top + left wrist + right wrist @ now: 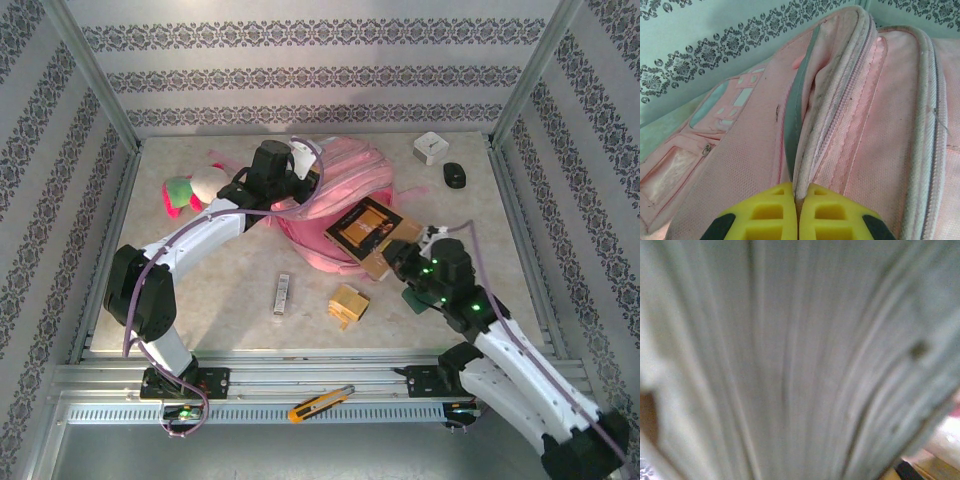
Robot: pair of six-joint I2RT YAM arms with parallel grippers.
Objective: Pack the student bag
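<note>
L gripper (pixel 797 212): yellow fingers (pixel 772 217) pressed tight together, pinching a zip edge (pixel 807 150) of the student bag (pixel 350 175) on the bag's 10 o'clock side. The bag lies at 12 o'clock on the table (pixel 220 290), w/ a plush toy (pixel 185 192) just beside it at 9. R gripper (pixel 400 252): closed to a narrow gap on the 4 o'clock corner of a book (pixel 362 228), which is held up over the bag's open mouth. R wrist view is blurred, page edges (pixel 790 360) up close.

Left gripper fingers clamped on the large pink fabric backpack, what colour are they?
Bright yellow fingers, clearest in the left wrist view.
</note>
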